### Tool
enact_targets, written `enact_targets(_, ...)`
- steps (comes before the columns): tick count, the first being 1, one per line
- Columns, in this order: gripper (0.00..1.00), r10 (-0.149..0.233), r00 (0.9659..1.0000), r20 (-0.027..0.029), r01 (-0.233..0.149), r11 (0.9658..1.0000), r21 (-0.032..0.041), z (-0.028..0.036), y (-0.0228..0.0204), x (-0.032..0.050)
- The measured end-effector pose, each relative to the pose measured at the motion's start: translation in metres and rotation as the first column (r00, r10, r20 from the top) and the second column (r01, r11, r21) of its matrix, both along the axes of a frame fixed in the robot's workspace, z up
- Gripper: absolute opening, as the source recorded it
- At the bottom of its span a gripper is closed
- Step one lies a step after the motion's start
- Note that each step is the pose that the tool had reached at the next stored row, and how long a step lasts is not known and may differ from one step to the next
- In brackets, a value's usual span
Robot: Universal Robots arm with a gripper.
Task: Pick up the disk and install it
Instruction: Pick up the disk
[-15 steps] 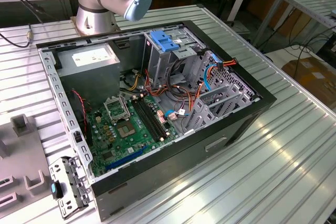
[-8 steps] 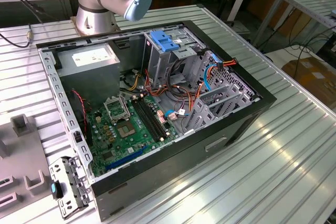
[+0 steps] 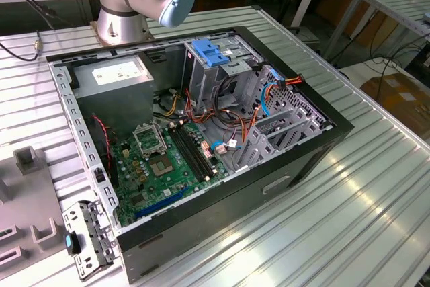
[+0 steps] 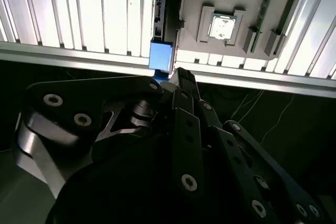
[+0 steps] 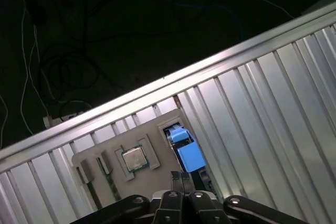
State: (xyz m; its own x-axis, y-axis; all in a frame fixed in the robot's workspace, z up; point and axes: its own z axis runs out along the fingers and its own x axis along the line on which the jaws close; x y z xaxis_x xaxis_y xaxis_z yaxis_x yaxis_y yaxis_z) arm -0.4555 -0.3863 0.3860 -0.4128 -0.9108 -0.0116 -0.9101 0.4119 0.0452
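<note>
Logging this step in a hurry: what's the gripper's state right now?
Gripper: closed, holding nothing, poised close to the disk.

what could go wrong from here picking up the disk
1. The disk stands on edge in the grey tray near the edge of the table; a poor grip might tip it over the side.
2. A processor chip lies in the tray beside it; a skewed approach by the gripper could strike it.
</note>
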Motion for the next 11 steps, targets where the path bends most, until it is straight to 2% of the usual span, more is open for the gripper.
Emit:
enact_targets(8, 0.11, 0.002, 1.0000, 0.0000, -0.002, 1.0000, 0.0000, 0.0000, 0.0000, 0.0000)
enact_targets(11, 0.11, 0.050, 0.9987, 0.0001, -0.050, 0.9987, 0.0001, -0.0001, 0.0000, 0.0000)
